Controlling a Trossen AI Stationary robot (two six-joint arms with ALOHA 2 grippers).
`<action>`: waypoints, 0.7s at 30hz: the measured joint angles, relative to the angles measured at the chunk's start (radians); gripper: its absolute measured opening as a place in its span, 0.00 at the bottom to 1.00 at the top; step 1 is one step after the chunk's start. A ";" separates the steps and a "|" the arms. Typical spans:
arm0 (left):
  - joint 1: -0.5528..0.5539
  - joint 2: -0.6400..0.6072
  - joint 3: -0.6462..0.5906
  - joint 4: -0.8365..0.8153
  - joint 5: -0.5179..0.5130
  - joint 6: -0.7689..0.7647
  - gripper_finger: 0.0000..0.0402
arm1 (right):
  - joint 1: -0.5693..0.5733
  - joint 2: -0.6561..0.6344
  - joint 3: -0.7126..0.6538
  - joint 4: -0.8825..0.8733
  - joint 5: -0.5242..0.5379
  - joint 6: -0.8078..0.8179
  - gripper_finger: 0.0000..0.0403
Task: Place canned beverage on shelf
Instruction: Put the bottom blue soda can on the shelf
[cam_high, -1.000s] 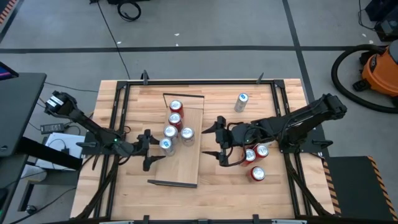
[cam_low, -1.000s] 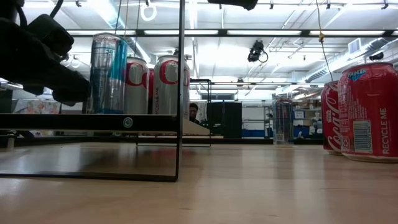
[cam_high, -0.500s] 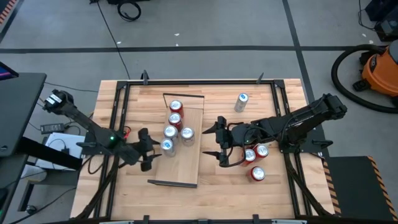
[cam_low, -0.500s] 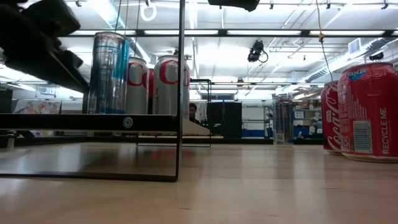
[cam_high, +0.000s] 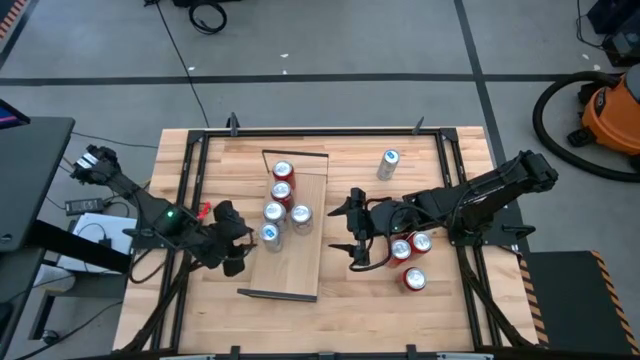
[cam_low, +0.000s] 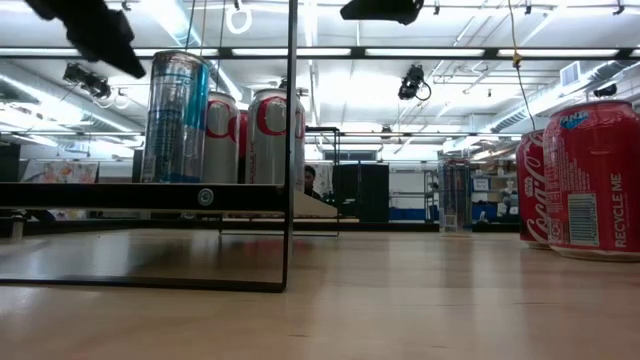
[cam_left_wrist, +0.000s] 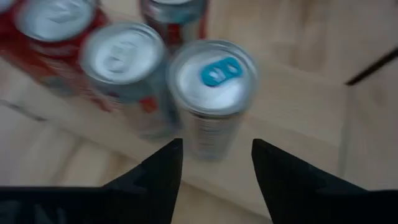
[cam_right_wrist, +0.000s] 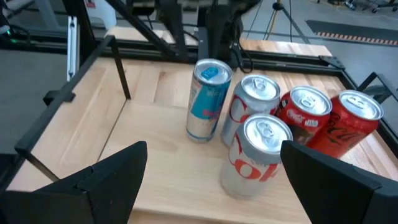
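Five cans on the shelf: counted from above, bunched toward the far end, with the near half of the board bare.
Newest one: the slim can with the blue tab, stood upright at the near-left of the cluster, just beside a silver can.
What changed: a second ago the left gripper was sat level with the slim can and right next to it. Now it's been pulled back and lifted, so in the low view only a dark bit of the arm is left at the top corner.
Left gripper state: fingers spread, nothing pinched, the can top seen between them but not touched.
What that means: this can looks released and standing alone, so that placement is probably done.
Right gripper: parked just off the shelf's right edge, fingers splayed wide, nothing held.
Still to go: three red cans grouped under the right arm, plus one silver can well apart at the far side, all on the table.
Surface: light wood planks in a black frame, flat and dry-looking.
Room: grey floor with dark lines, an orange vacuum at the right, strip lights overhead.
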 joint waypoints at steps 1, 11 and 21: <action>0.000 0.021 0.033 -0.048 -0.014 -0.007 0.49 | 0.000 0.000 0.000 -0.004 0.000 0.000 0.94; 0.003 0.162 0.274 -0.158 -0.018 -0.016 0.50 | -0.001 0.000 -0.011 -0.003 0.010 -0.054 0.94; 0.104 0.270 0.379 -0.169 0.029 0.059 0.71 | -0.003 0.002 -0.102 0.104 0.078 -0.140 0.94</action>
